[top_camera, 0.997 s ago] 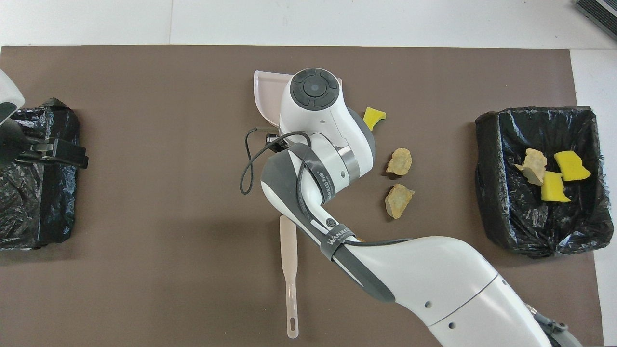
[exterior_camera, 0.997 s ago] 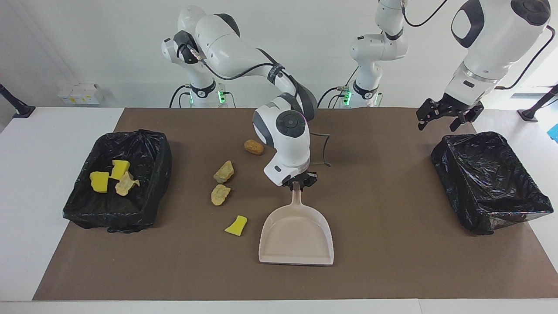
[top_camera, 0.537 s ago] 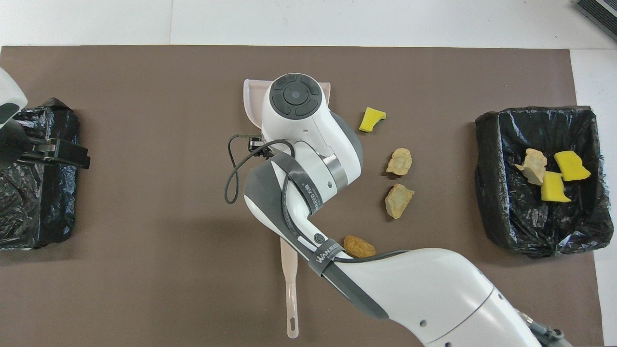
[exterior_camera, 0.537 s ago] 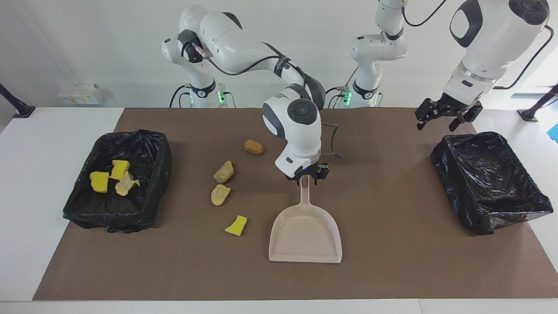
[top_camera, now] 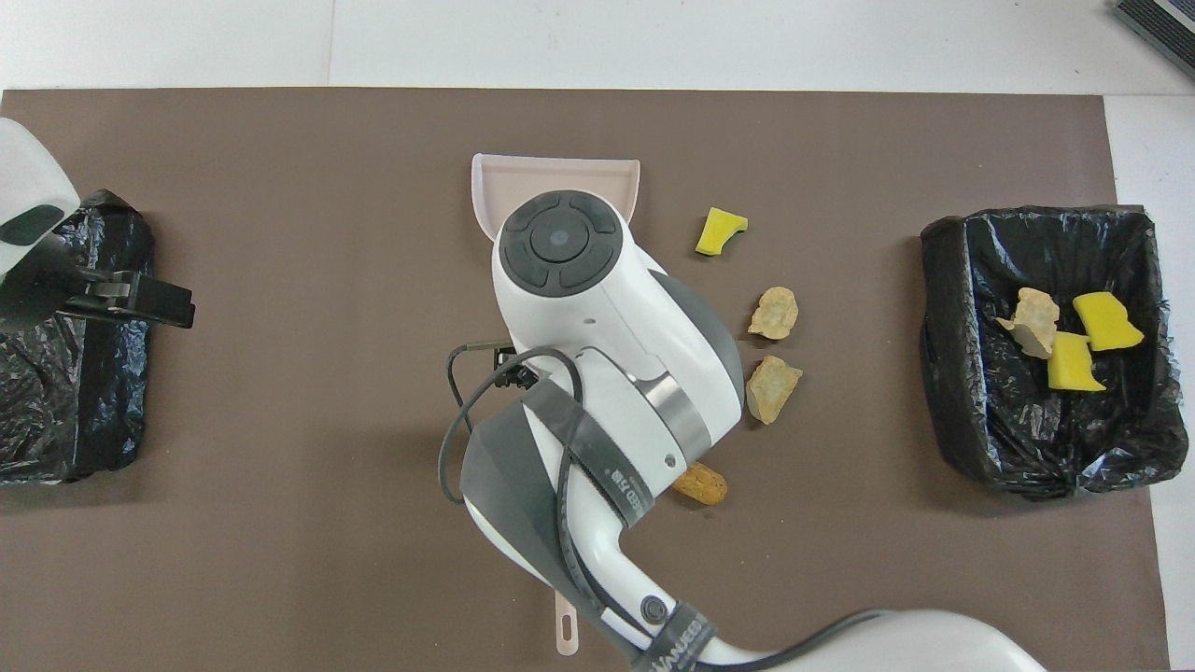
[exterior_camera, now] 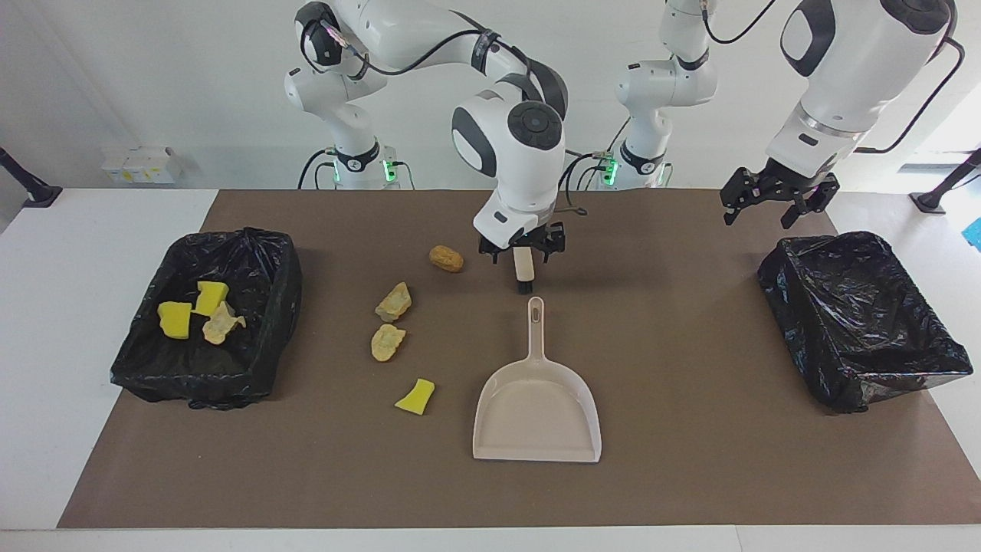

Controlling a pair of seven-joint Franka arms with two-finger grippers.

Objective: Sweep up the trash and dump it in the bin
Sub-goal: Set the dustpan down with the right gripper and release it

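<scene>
The beige dustpan (exterior_camera: 536, 414) (top_camera: 523, 182) lies flat on the brown mat with its handle (exterior_camera: 536, 310) pointing at the robots. Nothing holds it. My right gripper (exterior_camera: 522, 249) hangs open above the mat, over one end of the beige brush (exterior_camera: 523, 268), and stands clear of the dustpan's handle. In the overhead view its own wrist hides it. Several scraps of trash lie loose beside the dustpan: a brown lump (exterior_camera: 446, 258) (top_camera: 700, 483), two tan lumps (exterior_camera: 394, 301) (exterior_camera: 387, 342) and a yellow sponge piece (exterior_camera: 415, 396) (top_camera: 721, 231). My left gripper (exterior_camera: 770, 199) (top_camera: 140, 297) waits open in the air.
A black-lined bin (exterior_camera: 268, 307) (top_camera: 943, 327) at the right arm's end holds three scraps, two of them yellow (exterior_camera: 175, 320). Another black-lined bin (exterior_camera: 858, 322) (top_camera: 56, 420) sits at the left arm's end, below my left gripper. The brush's handle tip (top_camera: 566, 637) pokes out under my right arm.
My right gripper opened and let go of the dustpan's handle, then rose and drew back toward the robots, over the brush. The dustpan stays where it was set down.
</scene>
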